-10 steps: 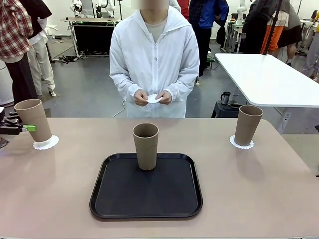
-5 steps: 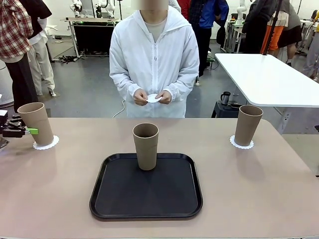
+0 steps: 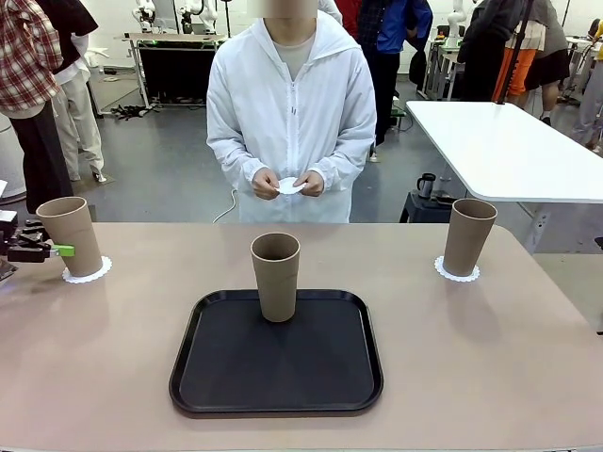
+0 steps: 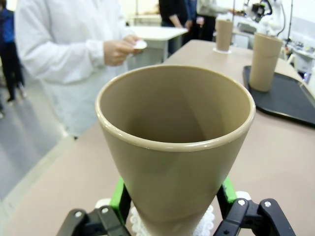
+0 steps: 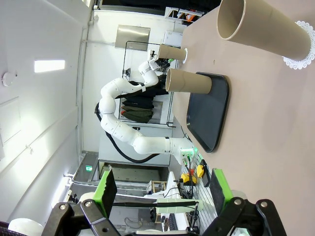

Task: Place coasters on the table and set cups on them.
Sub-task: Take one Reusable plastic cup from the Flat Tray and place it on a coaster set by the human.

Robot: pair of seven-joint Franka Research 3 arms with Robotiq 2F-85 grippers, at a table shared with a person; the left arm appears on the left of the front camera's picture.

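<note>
Currently left claw [image 4: 172, 194] clamps smooth tapered tan cup [image 4: 174, 147] on lacy white coaster [image 3: 92, 274]; right claw [image 5: 162, 189] spread, empty.

Right pincer [image 5: 162, 189] gapes empty; near cup [image 5: 261, 24] sits on a coaster [image 5: 301, 58], middle cup [image 5: 189, 82] on the tray [image 5: 209, 123], far cup [image 5: 172, 51] seemingly gripped.

The black rectangular tray [image 3: 203, 377] hogged the middle, with a tall tan tumbler [image 3: 275, 276] standing on its far half. The beige tabletop [image 3: 471, 358] either side was open, out to the left tan cup [image 3: 71, 235] and right tan cup [image 3: 468, 235].
</note>
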